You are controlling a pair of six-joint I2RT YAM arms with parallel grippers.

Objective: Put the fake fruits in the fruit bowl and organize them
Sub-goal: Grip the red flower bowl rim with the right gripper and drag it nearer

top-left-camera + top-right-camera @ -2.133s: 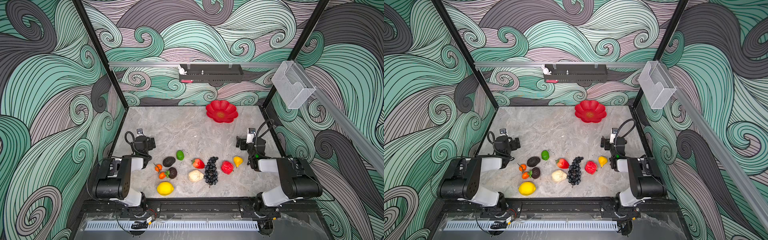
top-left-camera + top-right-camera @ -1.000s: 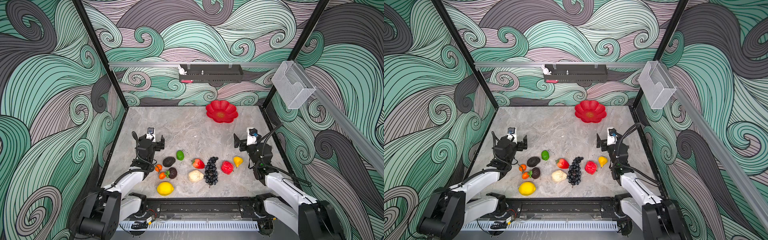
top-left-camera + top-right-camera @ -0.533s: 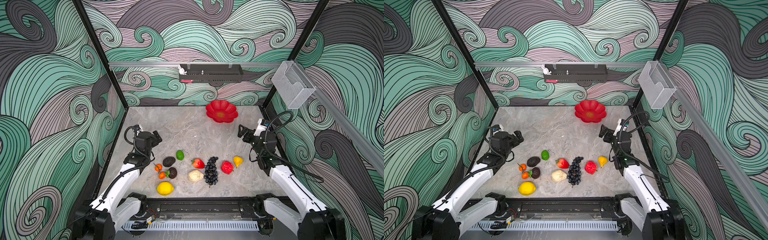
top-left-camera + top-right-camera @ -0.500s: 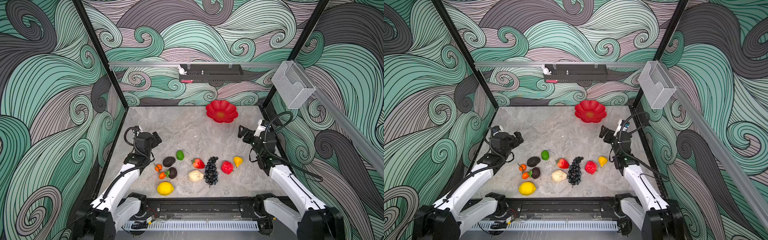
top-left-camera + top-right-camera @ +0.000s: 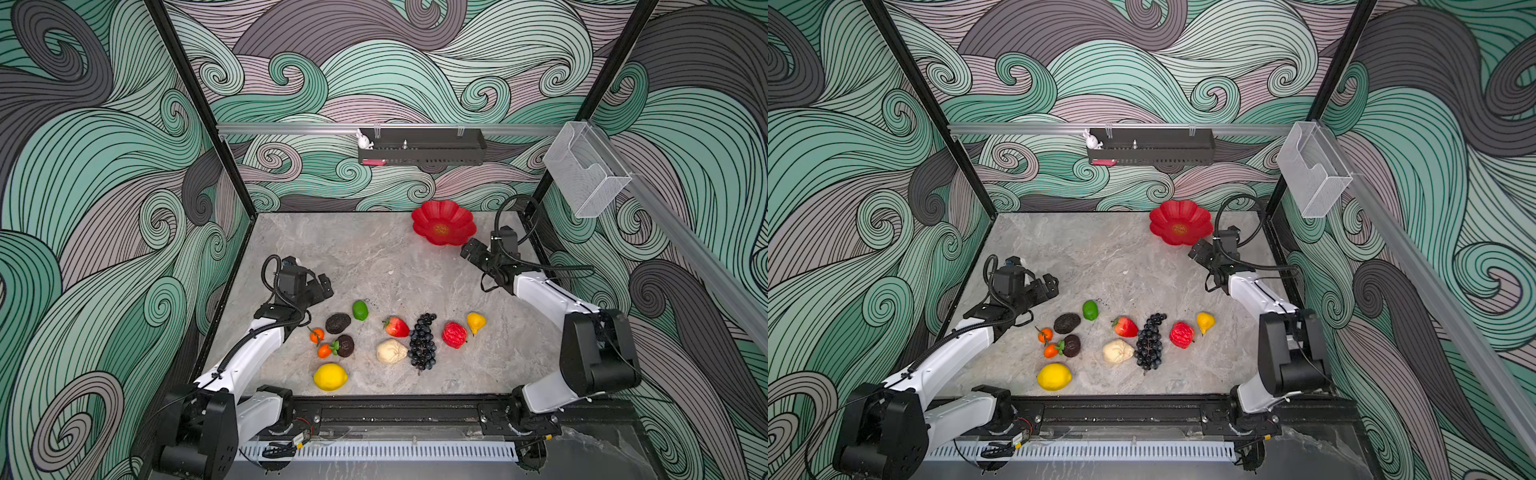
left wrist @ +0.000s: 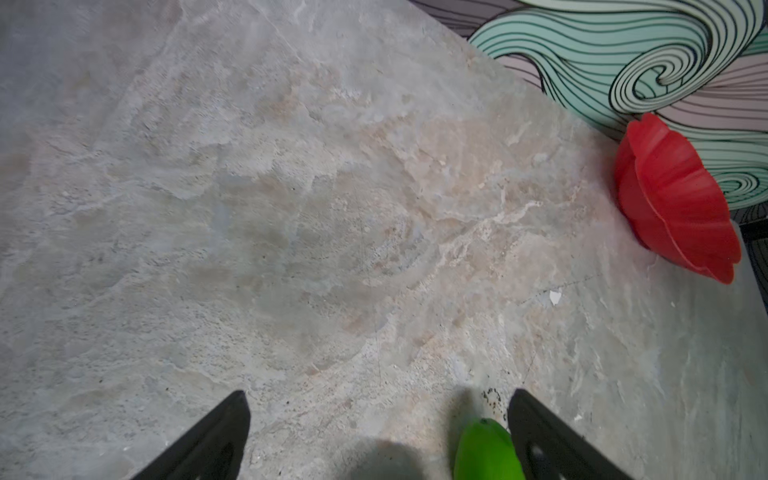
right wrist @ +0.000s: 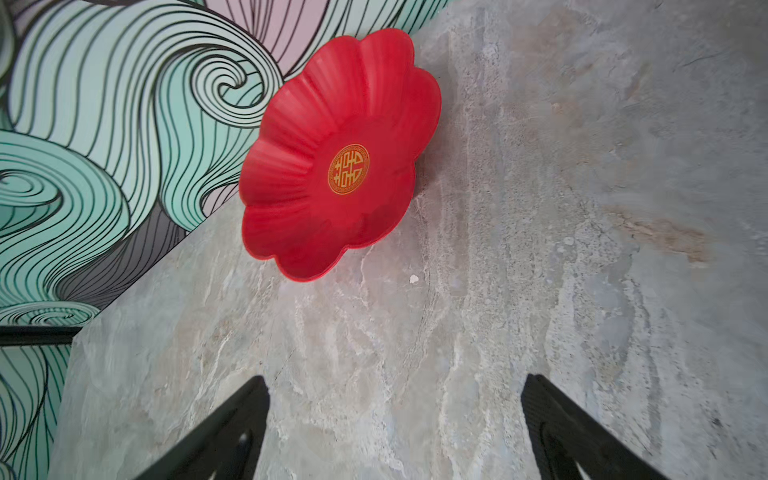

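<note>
Right wrist view shows the bowl [image 7: 374, 95] lying empty ahead of the right gripper [image 7: 395, 379], a bit to one side of where the fingers point. Only bare table [image 7: 582, 208] lies between them. Those fingers are spread wide and hold nothing.

In both top views the bowl sits at the back edge of the table, near the back right corner. The right gripper is just beside it, on the side toward the front.

The fruits [image 5: 422, 340] lie in a loose bunch near the front edge, well apart from the bowl. None is in the bowl yet. The lime [image 5: 360, 310] is the fruit nearest the left gripper [image 5: 322, 286].

In the left wrist view the lime shows between the spread fingers, close to one finger and not in the middle. Its long side seems to point the way the fingers point. The left fingers hold nothing, and I cannot tell if they are down at the lime's level.

I think the left arm is the one for the lime, and it needs a small slide sideways first. The right arm is nearer the bowl.
</note>
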